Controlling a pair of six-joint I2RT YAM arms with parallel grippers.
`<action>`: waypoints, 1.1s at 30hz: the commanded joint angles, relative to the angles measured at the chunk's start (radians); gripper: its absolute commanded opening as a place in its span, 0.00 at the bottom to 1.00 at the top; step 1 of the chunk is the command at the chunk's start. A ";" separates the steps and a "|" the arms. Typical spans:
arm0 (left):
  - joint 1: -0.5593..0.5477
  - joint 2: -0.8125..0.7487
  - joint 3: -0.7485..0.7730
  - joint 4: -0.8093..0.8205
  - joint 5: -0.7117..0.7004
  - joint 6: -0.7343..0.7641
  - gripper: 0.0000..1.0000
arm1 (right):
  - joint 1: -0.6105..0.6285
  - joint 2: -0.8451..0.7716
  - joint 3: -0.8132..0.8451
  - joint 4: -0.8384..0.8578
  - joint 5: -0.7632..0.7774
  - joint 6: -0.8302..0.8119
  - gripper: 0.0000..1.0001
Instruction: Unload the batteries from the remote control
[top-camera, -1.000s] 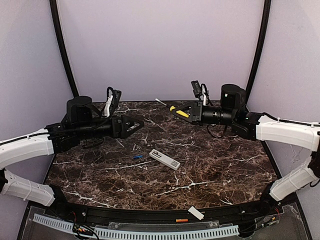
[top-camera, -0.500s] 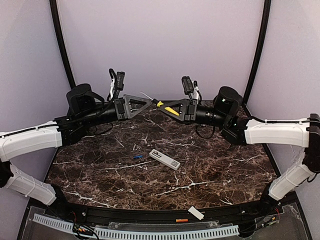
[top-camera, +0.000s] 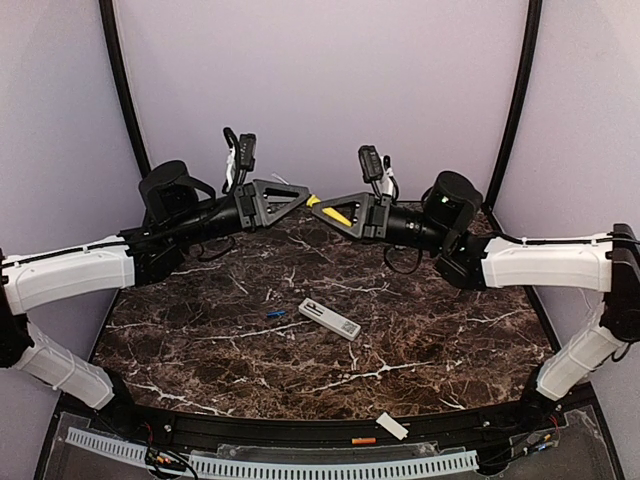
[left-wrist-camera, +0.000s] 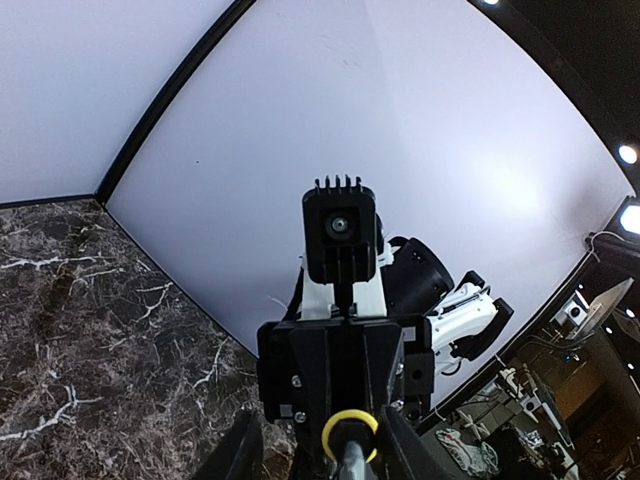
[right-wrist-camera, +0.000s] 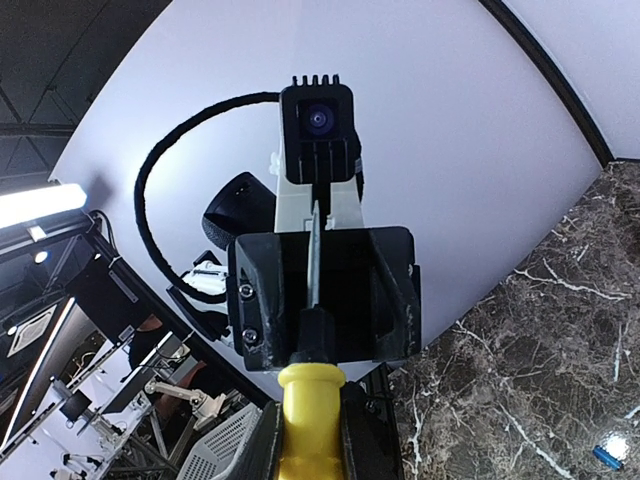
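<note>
The white remote control (top-camera: 329, 319) lies mid-table, QR sticker up. A blue battery (top-camera: 274, 313) rests just left of it and shows again as the blue battery (right-wrist-camera: 607, 452) in the right wrist view. An orange battery (top-camera: 363, 440) lies on the front rail. Both grippers meet in the air over the back of the table. My right gripper (top-camera: 320, 206) (right-wrist-camera: 310, 445) is shut on the yellow screwdriver (top-camera: 338, 214) (right-wrist-camera: 310, 410) by its handle. My left gripper (top-camera: 302, 198) (left-wrist-camera: 320, 452) faces it with the screwdriver's shaft (left-wrist-camera: 350, 455) between its fingers, and a gap still shows on one side.
A short white cover plate (top-camera: 391, 427) lies on the front rail beside the orange battery. Purple walls close in the back and sides. The dark marble table (top-camera: 430, 340) stretches under both raised arms.
Both arms rose a little higher and came together at the back. The left jaws narrowed around the screwdriver's shaft. The right gripper kept its hold.
</note>
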 joint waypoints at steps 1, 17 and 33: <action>0.001 0.004 0.023 0.037 0.019 -0.012 0.35 | 0.015 0.014 0.020 0.062 -0.025 0.004 0.00; 0.001 -0.006 0.043 -0.039 0.020 -0.026 0.00 | 0.019 0.016 0.007 0.079 -0.036 -0.015 0.00; 0.001 -0.198 0.020 -0.448 -0.092 0.115 0.00 | 0.020 -0.073 0.037 -0.396 0.072 -0.320 0.66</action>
